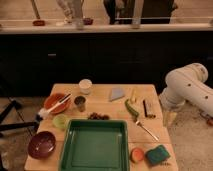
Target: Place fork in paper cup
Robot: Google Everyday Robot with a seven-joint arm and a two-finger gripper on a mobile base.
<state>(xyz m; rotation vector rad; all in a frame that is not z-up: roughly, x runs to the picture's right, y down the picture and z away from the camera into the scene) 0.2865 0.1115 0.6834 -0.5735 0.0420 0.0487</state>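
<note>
**Desk:** Item list, near to far. Any labels first?

**Operator:** I can read no writing on anything.
Nearest row: green tray (92, 150), maroon bowl (41, 144) to its left, orange round piece (137, 155) and green sponge (158, 155) to its right.
Next: the fork (146, 129), flat on the wooden table (150, 90), just beside the tray's right rim. Its long axis runs on a diagonal, far-left to near-right (I cannot tell which end carries the tines). Its far end lies near the green pepper (131, 109).

**Desk:** Middle row?

**Operator:** Lime-green bowl (60, 121), dark metallic cup (80, 103), dark flat bar (148, 108), and an orange dish (51, 99) with the white-handled brush (50, 109) lying across it.

**Desk:** And the cup?

**Operator:** The paper cup (85, 86) stands upright at the far edge, left of centre, rim up and well apart from the fork.

**Desk:** Claw?

**Operator:** The gripper (169, 117) hangs off the table's right edge under the white arm (187, 85). It is spread, and I see nothing in it.
</note>
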